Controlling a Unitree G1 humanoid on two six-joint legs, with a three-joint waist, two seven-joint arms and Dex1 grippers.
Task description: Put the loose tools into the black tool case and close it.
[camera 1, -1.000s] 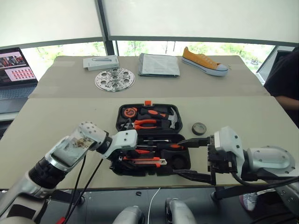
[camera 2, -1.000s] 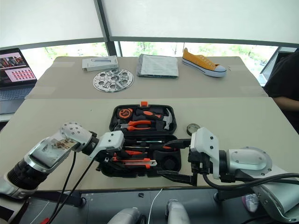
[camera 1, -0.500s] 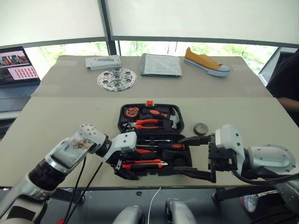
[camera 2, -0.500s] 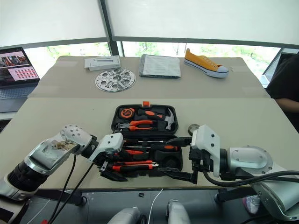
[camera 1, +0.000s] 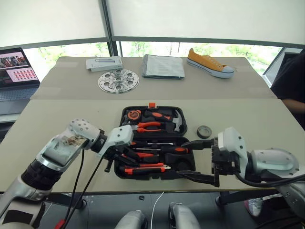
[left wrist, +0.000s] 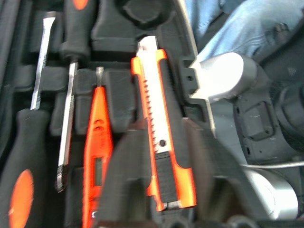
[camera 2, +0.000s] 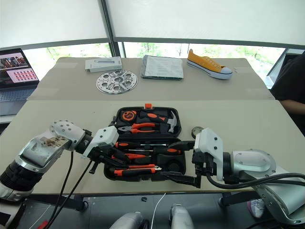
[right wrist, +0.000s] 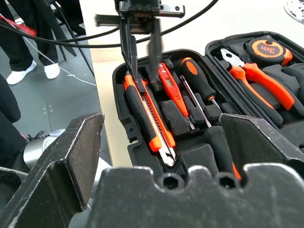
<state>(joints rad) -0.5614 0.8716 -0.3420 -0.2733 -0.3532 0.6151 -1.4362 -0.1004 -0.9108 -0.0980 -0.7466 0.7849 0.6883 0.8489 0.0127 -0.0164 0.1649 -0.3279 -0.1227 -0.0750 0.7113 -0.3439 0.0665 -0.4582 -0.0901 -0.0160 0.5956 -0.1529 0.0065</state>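
On the beige table (camera 1: 57, 119), left claw (camera 1: 128, 161) pressed together, right claw (camera 1: 198, 160) spread, by windows (camera 1: 143, 47).

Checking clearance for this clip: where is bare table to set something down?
Free: table left of the black tool case, and the strip between case and metal disc. Crowded: right of the case, where tape roll and right gripper sit.

arms: silver-white shells | fingers (camera 2: 183, 179): black | cables: black

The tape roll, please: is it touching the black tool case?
Apart. The left eye view shows a strip of bare table between the tape roll and the tool case.
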